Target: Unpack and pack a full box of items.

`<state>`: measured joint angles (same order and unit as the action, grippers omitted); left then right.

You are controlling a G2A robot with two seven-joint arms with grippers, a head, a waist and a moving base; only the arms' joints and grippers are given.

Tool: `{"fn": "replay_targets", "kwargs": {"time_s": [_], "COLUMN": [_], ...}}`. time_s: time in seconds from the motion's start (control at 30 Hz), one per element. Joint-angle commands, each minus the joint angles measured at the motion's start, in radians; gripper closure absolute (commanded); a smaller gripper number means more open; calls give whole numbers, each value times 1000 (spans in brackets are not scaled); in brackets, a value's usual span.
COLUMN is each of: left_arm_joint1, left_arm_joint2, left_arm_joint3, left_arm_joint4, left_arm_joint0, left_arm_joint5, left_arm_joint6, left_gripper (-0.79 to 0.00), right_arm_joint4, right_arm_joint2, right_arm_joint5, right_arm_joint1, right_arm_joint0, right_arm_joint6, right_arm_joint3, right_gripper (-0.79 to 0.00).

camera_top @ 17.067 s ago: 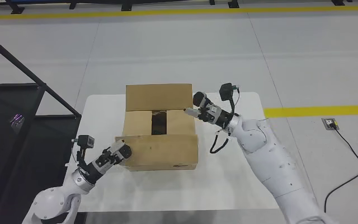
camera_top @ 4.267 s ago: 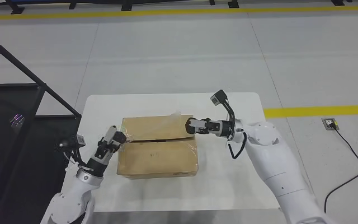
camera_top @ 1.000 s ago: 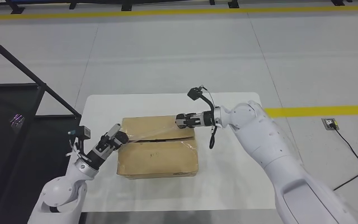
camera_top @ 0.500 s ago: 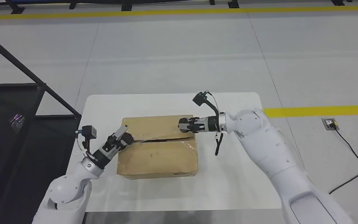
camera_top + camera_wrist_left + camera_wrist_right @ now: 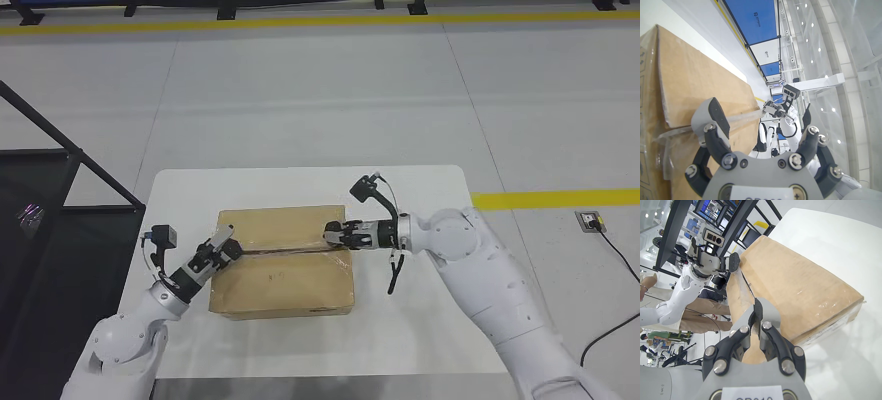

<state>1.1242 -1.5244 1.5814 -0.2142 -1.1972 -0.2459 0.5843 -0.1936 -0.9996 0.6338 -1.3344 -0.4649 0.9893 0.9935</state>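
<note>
Both box flaps [image 5: 285,225], open earlier, now lie shut under tape [image 5: 745,117].

In the foreground the right gripper [image 5: 755,312] has its fingers pinched together on a strip of clear tape [image 5: 743,291]. The tape runs along the top seam of the cardboard box [image 5: 800,281] at the centre of the frame. Farther back, the left gripper [image 5: 732,266] sets a black pad [image 5: 734,261] against the box's far end, by the tape. The box sits on a white table [image 5: 829,234]
</note>
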Motion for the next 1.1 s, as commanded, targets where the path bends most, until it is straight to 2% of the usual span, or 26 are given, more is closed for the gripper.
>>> {"fn": "replay_targets", "kwargs": {"time_s": [0.0, 0.37, 0.43, 0.53, 0.67, 0.83, 0.97, 1.07], "left_arm_joint1": [1, 5, 6, 7, 8, 11, 12, 13], "left_arm_joint2": [8, 43, 46, 53, 67, 86, 98, 105], "left_arm_joint3": [-6, -19, -21, -26, -29, -27, -23, -23], "left_arm_joint4": [17, 40, 42, 44, 53, 60, 67, 71], "left_arm_joint0": [5, 24, 26, 29, 33, 38, 42, 46], "left_arm_joint5": [2, 2, 4, 5, 6, 8, 10, 12], "left_arm_joint6": [-14, -46, -49, -50, -53, -57, -58, -61], "left_gripper": [-785, -785, -785, -785, -785, -785, -785, -785], "right_arm_joint4": [-10, -59, -65, -67, -70, -75, -84, -96], "right_arm_joint2": [-5, -1, 2, 4, 10, 10, 4, -5], "right_arm_joint5": [-16, -103, -113, -124, -131, -141, -159, -181], "right_arm_joint1": [5, 16, 17, 17, 18, 20, 24, 28], "right_arm_joint0": [-13, -39, -38, -36, -33, -34, -38, -44], "right_arm_joint6": [-3, -27, -30, -36, -38, -47, -59, -73], "right_arm_joint3": [20, 72, 74, 72, 73, 79, 86, 92], "right_gripper": [0, 0, -65, -111, -132, -212, -329, -379]}}
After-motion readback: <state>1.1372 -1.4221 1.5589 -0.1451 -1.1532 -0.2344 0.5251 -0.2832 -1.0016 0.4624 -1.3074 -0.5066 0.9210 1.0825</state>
